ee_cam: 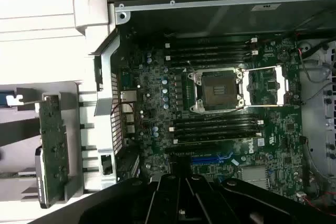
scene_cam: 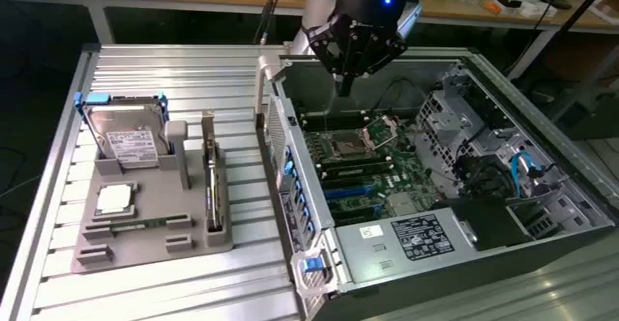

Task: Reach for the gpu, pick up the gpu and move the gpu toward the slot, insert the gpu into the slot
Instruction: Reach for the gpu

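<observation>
Gpu [scene_cam: 213, 190] [ee_cam: 52, 150]: stood on edge in the grey holder [scene_cam: 145, 247], outside the computer case [scene_cam: 280, 140], on the exterior view's left of it.
Holder: lay on the slatted surface [scene_cam: 193, 71] beside the case and also carried a hard drive [scene_cam: 130, 143].
Gripper [scene_cam: 343, 89] [ee_cam: 181, 203]: hung over the open case above the motherboard [scene_cam: 360, 172] [ee_cam: 152, 103], well apart from the gpu.
Jaws: pressed together, pinching nothing.

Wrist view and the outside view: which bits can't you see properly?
- Thin, dark greenish-board gpu: exterior view, standing edge-on in the grey plastic holder, face hidden.
- Green motherboard: wrist view, black gripper covers the part past the blue slot.
- White label on the boxy silver hard drive: exterior view, print too small.
</observation>
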Robot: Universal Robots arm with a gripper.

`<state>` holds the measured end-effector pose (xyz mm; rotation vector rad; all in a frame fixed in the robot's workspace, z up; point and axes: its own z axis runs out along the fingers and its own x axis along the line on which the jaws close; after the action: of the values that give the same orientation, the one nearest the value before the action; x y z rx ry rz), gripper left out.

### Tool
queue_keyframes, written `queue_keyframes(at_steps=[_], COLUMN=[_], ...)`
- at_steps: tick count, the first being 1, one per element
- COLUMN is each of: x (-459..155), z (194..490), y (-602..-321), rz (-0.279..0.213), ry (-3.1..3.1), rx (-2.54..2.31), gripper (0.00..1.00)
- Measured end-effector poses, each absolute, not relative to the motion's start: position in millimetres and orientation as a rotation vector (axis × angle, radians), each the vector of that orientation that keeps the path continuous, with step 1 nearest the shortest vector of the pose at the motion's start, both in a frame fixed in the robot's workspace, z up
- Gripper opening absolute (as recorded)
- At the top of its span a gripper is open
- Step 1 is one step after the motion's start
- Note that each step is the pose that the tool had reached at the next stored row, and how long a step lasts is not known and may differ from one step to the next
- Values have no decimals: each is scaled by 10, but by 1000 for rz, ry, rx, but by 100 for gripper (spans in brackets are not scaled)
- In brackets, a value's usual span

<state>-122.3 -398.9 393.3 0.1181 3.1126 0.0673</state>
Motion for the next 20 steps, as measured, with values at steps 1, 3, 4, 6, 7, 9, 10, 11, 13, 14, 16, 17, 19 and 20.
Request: queue_keyframes(at_steps=[1,3,4,6,7,9,10,11,13,14,16,17,19,20], x=[-1239,-1307,-1328,-1375,-1395,-1455,-1477,-1505,-1558,-1578,-1626,-1652,-1698,-1721], z=[3933,3933,3933,3933,3933,3933,3933,3933,3933,3933,3933,3933,3933,3933], y=[-3990,-3990,-3990,-3990,-3989,-3989,-3989,-3989,-3989,-3989,-3989,-3989,-3989,-3990], rz=[67,67,67,67,67,67,67,67,67,67,67,67,67,67], ry=[3113,3113,3113,3113,3113,3113,3113,3113,3113,3113,3113,3113,3113,3113], rx=[118,118,118,118,118,118,118,118,118,118,118,118,118,118], gripper=[11,11,11,11,11,11,11,11,11,11,11,11,11,11])
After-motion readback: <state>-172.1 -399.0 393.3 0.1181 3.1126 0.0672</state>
